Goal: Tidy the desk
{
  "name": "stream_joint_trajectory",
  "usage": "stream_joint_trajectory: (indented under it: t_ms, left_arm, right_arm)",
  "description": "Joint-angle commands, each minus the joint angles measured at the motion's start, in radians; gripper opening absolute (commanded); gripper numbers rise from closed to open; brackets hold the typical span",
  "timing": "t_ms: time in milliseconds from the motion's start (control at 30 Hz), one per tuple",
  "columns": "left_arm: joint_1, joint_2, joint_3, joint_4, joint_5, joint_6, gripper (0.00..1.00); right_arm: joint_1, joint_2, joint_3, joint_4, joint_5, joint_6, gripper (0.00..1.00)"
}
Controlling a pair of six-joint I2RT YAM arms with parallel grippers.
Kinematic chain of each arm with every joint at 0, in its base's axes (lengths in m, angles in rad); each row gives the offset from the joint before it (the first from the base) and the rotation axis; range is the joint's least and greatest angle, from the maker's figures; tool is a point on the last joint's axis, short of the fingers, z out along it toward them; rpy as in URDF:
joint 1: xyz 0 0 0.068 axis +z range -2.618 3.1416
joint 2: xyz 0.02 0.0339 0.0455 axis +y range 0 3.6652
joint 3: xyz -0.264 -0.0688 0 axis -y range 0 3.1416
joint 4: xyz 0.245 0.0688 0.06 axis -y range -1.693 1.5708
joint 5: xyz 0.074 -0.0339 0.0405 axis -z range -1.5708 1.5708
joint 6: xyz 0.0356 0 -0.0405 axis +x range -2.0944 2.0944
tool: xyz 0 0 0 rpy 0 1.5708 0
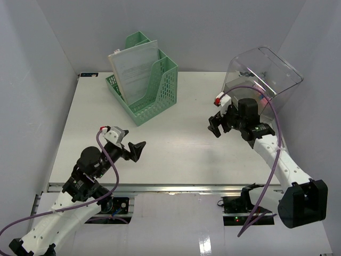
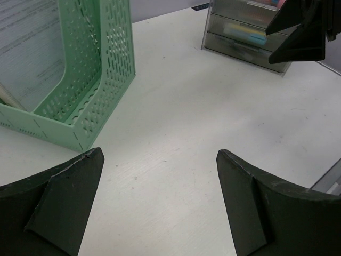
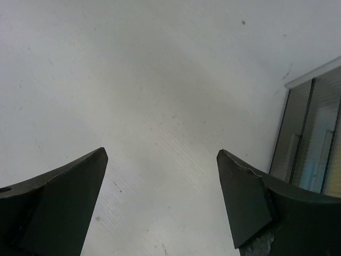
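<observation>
The desk [image 1: 176, 138] is a broad white tabletop. My left gripper [image 1: 136, 149] hovers over its front left part, open, with only bare desk [image 2: 186, 117] between its fingers [image 2: 160, 153]. My right gripper [image 1: 218, 125] hangs over the right side, just left of the clear drawer unit [image 1: 266, 72]. It is open too, and the right wrist view shows nothing but white desk [image 3: 133, 80] between its jaws [image 3: 162, 152]. The left wrist view catches the right gripper [image 2: 301, 32] at the top right, in front of the drawer unit [image 2: 245, 37].
A green perforated file rack [image 1: 154, 90] holding papers [image 1: 133, 66] stands at the back left, also in the left wrist view [image 2: 96, 69]. The drawer unit's edge [image 3: 314, 144] is close on the right gripper's right. A metal rail [image 1: 176, 188] runs along the front edge.
</observation>
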Motion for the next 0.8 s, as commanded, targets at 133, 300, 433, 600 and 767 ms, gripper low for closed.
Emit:
stream_joint_trajectory:
  t_ms: [133,300,433,600,767]
  left_arm:
    - [0.003,0.010,0.008,0.011,0.050,-0.007,0.98]
    - [0.003,0.014,0.007,0.011,0.045,-0.003,0.98]
    - [0.003,0.011,0.006,0.010,0.039,-0.002,0.98]
    - [0.003,0.011,0.004,0.009,0.039,-0.002,0.98]
    - [0.003,0.011,0.006,0.009,0.039,0.000,0.98]
  right_arm:
    - [-0.118,-0.171,-0.147,0.183,-0.066,0.146,0.90]
    - [-0.148,-0.177,-0.168,0.203,-0.087,0.155,0.90]
    - [-0.168,-0.193,-0.171,0.199,-0.081,0.145,0.90]
    - [-0.195,-0.209,-0.178,0.202,-0.101,0.140,0.90]
    - [-0.207,-0.214,-0.179,0.205,-0.102,0.140,0.90]
